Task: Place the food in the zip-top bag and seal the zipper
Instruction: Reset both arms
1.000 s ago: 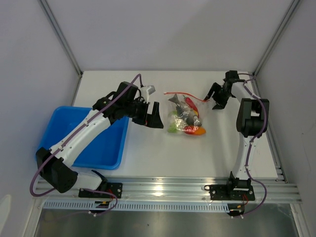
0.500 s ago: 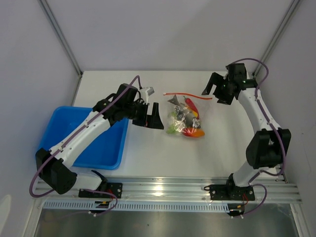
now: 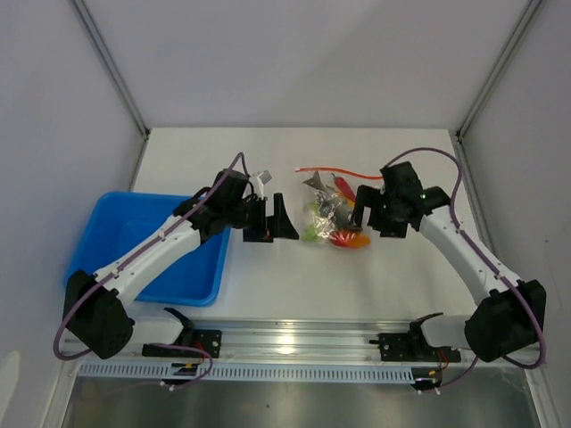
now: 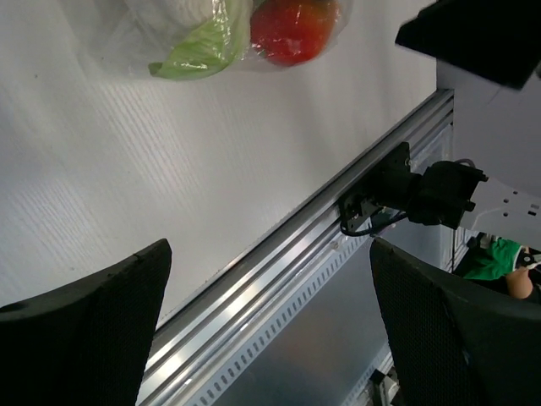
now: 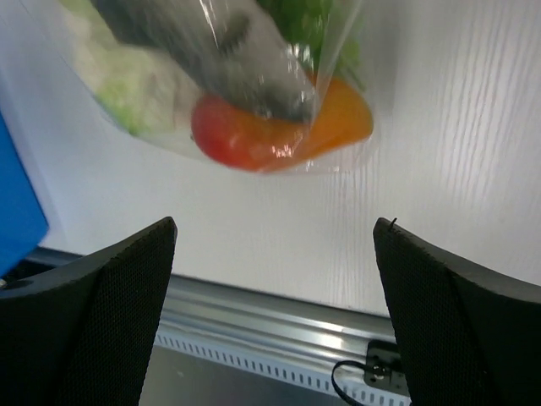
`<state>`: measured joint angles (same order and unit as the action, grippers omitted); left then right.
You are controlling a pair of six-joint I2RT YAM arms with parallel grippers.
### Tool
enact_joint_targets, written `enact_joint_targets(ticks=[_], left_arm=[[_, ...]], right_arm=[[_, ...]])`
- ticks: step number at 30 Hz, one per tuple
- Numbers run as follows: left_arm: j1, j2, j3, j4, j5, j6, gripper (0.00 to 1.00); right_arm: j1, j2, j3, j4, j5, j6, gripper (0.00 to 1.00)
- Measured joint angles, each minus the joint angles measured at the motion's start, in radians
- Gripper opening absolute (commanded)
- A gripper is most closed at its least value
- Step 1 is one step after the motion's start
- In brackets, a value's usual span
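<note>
With the food [image 3: 343,236] sitting inside the bag [image 3: 326,212], the left claw [image 3: 272,223] and right claw [image 3: 375,214] are flanking it, gaping wide and empty, likely lining up to seal the zipper [image 3: 330,171].

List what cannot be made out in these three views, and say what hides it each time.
- Top view: the zipper is too thin to tell whether it is sealed.
- Top view: the left arm covers part of the tray.
- Left wrist view: the top edge cuts off the bag, so its mouth is out of view.
- Right wrist view: the fish is blurred and cut off by the top edge.
</note>
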<state>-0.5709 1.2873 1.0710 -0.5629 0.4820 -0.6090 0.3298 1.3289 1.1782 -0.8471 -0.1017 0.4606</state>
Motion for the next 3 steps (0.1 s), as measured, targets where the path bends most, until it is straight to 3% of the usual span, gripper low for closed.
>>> enact_joint_targets(ticks=[3], left_arm=[[-0.003, -0.015, -0.078, 0.071, 0.000, -0.059, 0.99]], right_arm=[[0.050, -0.069, -0.108, -0.005, 0.003, 0.024, 1.00]])
